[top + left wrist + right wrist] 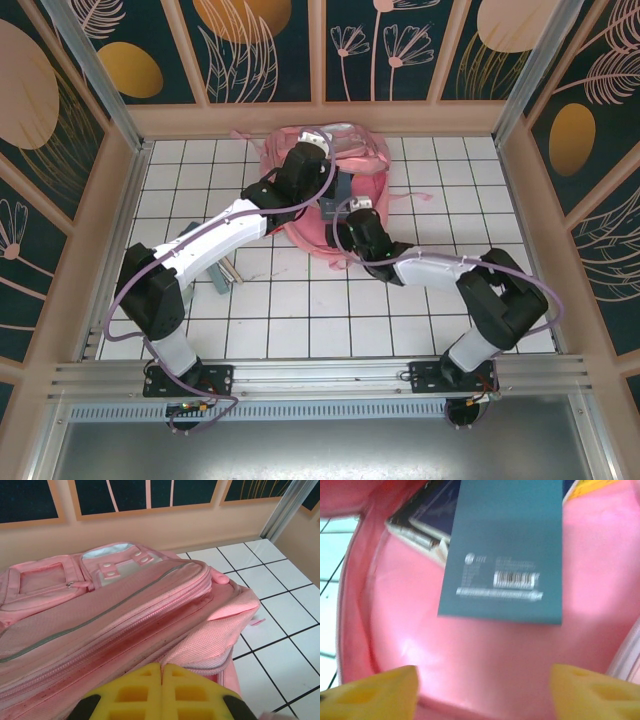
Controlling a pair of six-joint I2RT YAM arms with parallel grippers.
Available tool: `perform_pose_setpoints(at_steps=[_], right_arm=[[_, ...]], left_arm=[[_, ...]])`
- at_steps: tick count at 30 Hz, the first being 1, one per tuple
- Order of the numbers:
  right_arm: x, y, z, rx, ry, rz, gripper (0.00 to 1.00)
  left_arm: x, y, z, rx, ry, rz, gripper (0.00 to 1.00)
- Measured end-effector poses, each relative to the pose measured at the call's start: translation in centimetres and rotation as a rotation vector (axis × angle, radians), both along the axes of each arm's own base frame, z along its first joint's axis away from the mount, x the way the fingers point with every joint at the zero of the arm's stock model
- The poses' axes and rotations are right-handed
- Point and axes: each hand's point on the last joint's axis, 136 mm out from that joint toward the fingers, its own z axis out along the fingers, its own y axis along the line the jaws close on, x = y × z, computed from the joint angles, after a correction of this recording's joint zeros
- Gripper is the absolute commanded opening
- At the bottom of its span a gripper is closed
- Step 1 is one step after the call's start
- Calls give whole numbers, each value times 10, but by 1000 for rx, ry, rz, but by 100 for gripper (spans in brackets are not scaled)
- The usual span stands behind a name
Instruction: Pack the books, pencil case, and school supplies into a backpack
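One teal book [500,550] is inside the backpack [470,670], right wrist view.

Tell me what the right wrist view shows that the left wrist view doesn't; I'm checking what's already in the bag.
Right wrist view: the backpack interior, with a teal book showing its barcode, a navy book behind it, and the right gripper with jaws apart. Left wrist view: the bag's outside, its front pocket, silvery panel and zips, and the left gripper with jaws together. Both: pink backpack fabric and white tiled table.
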Motion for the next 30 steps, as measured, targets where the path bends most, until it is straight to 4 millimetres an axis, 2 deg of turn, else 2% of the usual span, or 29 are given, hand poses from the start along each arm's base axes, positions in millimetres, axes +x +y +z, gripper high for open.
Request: perform_pose_setpoints(at_steps=[2, 4, 9, 15, 21, 30], right_arm=[[-12, 3, -11, -1, 25, 30, 15], [-19, 3, -19, 0, 51, 44, 5], [-16, 4, -34, -3, 84, 42, 1], [2, 5, -54, 1, 127, 30, 0], [25, 8, -49, 16, 107, 4, 0], [79, -3, -42, 15, 60, -70, 1]], left_arm=[[0, 0, 0, 0, 0, 0, 0], [0, 0, 0, -1, 0, 0, 0], [0, 0, 0, -2, 1, -2, 0], [-1, -2, 0, -6, 5, -9, 0], [-3, -4, -1, -20, 15, -23, 0], [-5, -8, -1, -35, 27, -44, 0]])
